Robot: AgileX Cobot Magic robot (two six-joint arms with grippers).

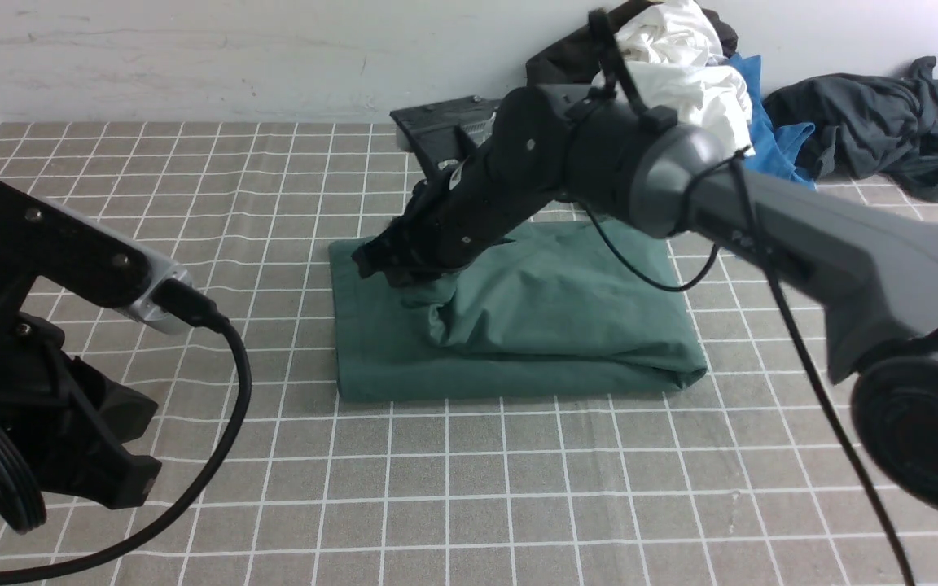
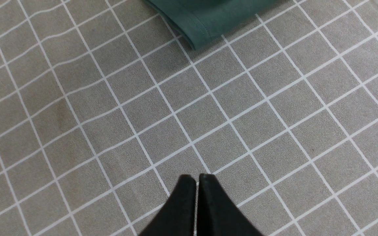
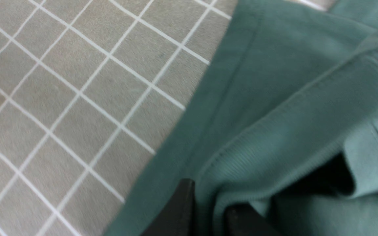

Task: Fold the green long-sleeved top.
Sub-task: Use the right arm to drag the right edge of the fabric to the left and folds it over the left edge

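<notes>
Two claws: left claw (image 2: 197,178) closed, empty; right claw (image 3: 208,205), tips half buried, pinches green top (image 1: 558,325).

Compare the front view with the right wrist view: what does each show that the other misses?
Front only: the whole folded green top, the left arm, and a clothes pile at the back. Right wrist only: the top's ribbed edge bunched between the fingers of the right tool. Both: green fabric on the checked cloth.
</notes>
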